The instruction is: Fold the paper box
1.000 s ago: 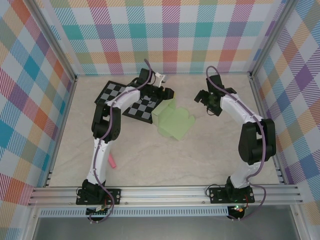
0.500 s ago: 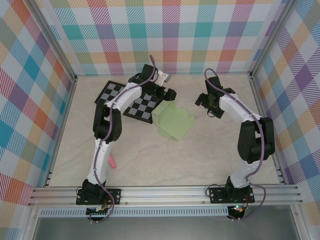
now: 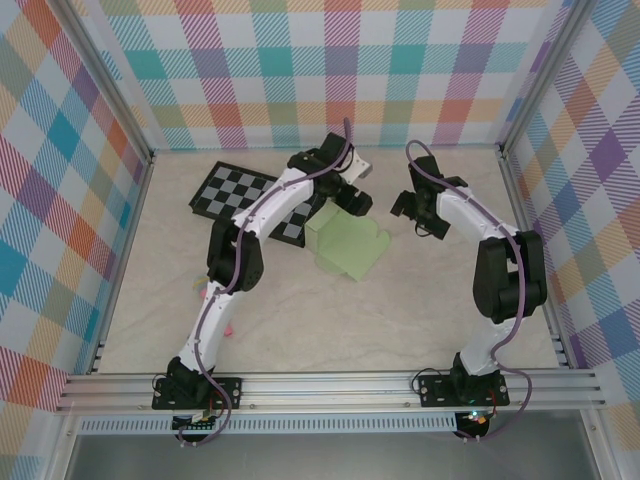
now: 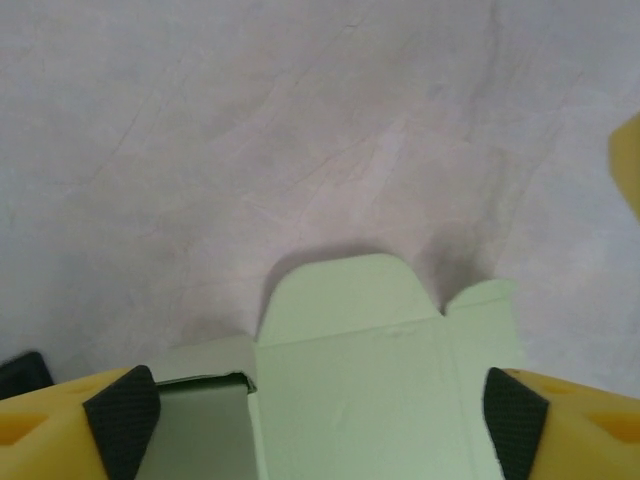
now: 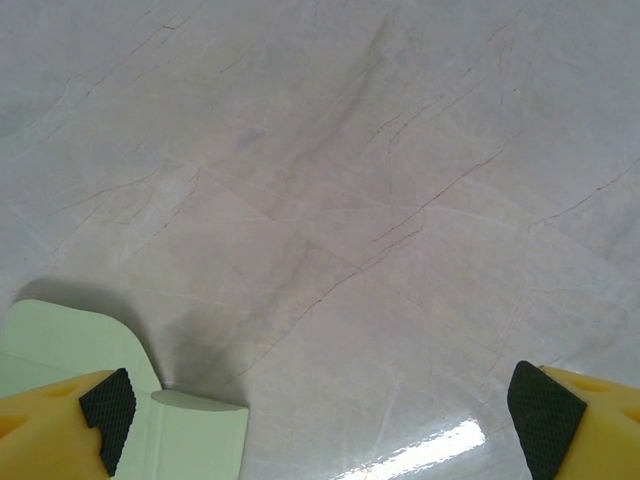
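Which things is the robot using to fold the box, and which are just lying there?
For the job:
- paper box
- left gripper, open above the box's edge
- right gripper, open beside the box

Just lying about:
- checkerboard
- small pink thing by the left arm

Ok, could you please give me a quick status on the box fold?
Left gripper open, over the paper box. Right gripper open, empty, beside it. Checkerboard close at its left.
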Available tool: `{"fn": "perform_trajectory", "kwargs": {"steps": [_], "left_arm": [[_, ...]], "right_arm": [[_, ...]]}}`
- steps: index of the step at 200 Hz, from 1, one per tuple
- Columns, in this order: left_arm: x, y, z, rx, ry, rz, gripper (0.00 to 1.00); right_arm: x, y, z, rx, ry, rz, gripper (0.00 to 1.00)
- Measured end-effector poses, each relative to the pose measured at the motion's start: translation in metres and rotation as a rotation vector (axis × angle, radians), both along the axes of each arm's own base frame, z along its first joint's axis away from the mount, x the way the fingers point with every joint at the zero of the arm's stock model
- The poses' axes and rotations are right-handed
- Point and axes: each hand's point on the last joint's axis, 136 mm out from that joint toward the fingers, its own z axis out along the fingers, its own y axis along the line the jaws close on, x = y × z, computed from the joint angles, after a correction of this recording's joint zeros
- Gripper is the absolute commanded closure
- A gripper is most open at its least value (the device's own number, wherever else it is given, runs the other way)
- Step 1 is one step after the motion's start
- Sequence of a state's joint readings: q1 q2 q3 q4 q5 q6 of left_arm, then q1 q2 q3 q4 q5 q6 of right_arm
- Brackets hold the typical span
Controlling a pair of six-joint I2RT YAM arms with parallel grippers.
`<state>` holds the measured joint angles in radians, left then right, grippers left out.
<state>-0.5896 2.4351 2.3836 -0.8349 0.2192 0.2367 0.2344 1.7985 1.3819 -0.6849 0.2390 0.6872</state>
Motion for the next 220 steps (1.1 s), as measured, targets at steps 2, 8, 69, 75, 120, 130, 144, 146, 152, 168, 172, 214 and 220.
{"fn": "perform_trajectory", "kwargs": {"steps": [2, 8, 69, 75, 120, 130, 144, 146, 152, 168, 172, 214, 220], "left_arm": [[0.001, -0.001, 0.001, 0.001, -0.005, 0.002, 0.17], [0.004, -0.001, 0.002, 0.009, -0.013, 0.018, 0.17], [0.016, 0.009, -0.002, 0.079, -0.052, 0.118, 0.09], [0.016, 0.009, -0.003, 0.081, -0.053, 0.12, 0.09], [0.012, 0.009, 0.0, 0.08, -0.049, 0.125, 0.09], [0.01, 0.008, 0.0, 0.08, -0.046, 0.124, 0.09], [0.006, 0.006, 0.0, 0.081, -0.043, 0.121, 0.05], [0.005, 0.006, 0.001, 0.081, -0.043, 0.121, 0.01], [0.004, 0.005, 0.001, 0.084, -0.043, 0.121, 0.0], [0.003, 0.007, 0.005, 0.091, -0.052, 0.136, 0.0], [0.003, 0.008, 0.006, 0.095, -0.056, 0.139, 0.0], [0.008, 0.017, 0.011, 0.131, -0.087, 0.177, 0.0], [0.008, 0.019, 0.011, 0.136, -0.091, 0.183, 0.0]], "right_arm": [[0.0, 0.0, 0.0, -0.001, 0.0, 0.0, 0.02], [0.0, 0.0, 0.0, -0.002, 0.002, 0.003, 0.02], [-0.001, -0.001, 0.0, -0.01, 0.006, 0.018, 0.01], [-0.001, -0.002, -0.001, -0.01, 0.006, 0.017, 0.01], [-0.001, -0.003, -0.001, -0.012, 0.009, 0.018, 0.01], [-0.002, -0.003, -0.002, -0.013, 0.011, 0.019, 0.01], [-0.004, -0.003, -0.004, -0.016, 0.017, 0.021, 0.01], [-0.004, -0.003, -0.005, -0.016, 0.018, 0.021, 0.01], [-0.004, -0.004, -0.005, -0.017, 0.019, 0.022, 0.0], [-0.004, -0.004, -0.005, -0.021, 0.018, 0.024, 0.01], [-0.004, -0.004, -0.005, -0.021, 0.018, 0.024, 0.01], [-0.004, -0.004, -0.006, -0.024, 0.02, 0.031, 0.01], [-0.005, -0.004, -0.006, -0.024, 0.02, 0.031, 0.01]]}}
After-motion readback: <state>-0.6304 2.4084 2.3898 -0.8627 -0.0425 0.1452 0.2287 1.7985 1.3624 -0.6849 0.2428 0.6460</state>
